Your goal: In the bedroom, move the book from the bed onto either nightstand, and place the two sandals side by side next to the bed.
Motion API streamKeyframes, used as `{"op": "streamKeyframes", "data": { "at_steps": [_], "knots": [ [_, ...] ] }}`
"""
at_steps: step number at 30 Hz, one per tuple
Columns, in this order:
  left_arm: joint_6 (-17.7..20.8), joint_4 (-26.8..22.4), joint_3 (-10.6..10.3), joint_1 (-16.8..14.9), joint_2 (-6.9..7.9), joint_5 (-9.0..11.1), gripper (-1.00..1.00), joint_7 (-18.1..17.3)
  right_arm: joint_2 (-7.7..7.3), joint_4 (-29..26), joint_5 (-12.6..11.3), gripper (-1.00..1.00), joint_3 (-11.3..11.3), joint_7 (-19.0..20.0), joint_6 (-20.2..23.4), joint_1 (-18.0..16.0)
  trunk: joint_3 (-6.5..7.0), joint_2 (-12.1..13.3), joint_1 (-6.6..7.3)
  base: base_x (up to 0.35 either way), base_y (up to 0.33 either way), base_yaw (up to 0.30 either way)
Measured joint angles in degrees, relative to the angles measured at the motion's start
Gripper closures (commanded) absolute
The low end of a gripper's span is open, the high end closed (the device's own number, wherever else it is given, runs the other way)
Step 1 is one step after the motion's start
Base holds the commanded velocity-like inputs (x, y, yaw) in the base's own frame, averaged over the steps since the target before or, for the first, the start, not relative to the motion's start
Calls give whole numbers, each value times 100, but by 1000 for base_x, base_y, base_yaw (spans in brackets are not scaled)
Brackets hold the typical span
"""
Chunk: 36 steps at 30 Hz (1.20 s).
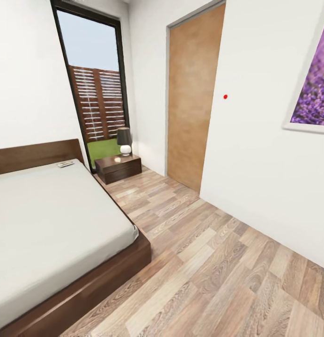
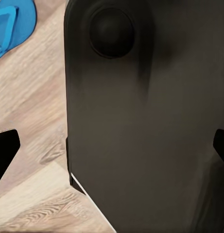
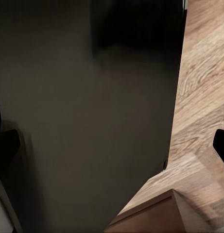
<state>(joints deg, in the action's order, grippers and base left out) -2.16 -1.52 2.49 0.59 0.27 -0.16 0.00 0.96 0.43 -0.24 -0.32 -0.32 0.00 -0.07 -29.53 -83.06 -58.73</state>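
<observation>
The bed [image 1: 49,220] takes up the left of the head view, with a dark wooden frame and a plain pale mattress. A small thin pale book [image 1: 64,164] lies on the mattress close to the headboard. Beyond the bed's far corner stands a dark nightstand [image 1: 118,167] under the window. One blue sandal [image 2: 12,22] lies on the wood floor in the left wrist view, apart from the gripper. My left gripper [image 2: 112,148] is open and holds nothing, its fingertips [image 2: 5,150] at the frame's edges. My right gripper [image 3: 112,148] is open too, over the floor.
A table lamp [image 1: 124,140] stands on the nightstand. A wooden door [image 1: 192,93] is set in the right wall, with a purple picture [image 1: 314,84] further along. Open plank floor [image 1: 204,262] runs between bed and wall. The robot's dark body [image 2: 141,121] shows close in both wrist views.
</observation>
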Motion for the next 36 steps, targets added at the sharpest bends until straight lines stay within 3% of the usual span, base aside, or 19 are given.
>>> {"op": "streamKeyframes", "data": {
  "at_steps": [36],
  "knots": [
    [-4, -3, 0, 0, 0, 0, -100, 0, 0, 0, 0, -100, 8, 0, 0, 0, -78, 0, 0, 0, 0, 238]
  ]
}}
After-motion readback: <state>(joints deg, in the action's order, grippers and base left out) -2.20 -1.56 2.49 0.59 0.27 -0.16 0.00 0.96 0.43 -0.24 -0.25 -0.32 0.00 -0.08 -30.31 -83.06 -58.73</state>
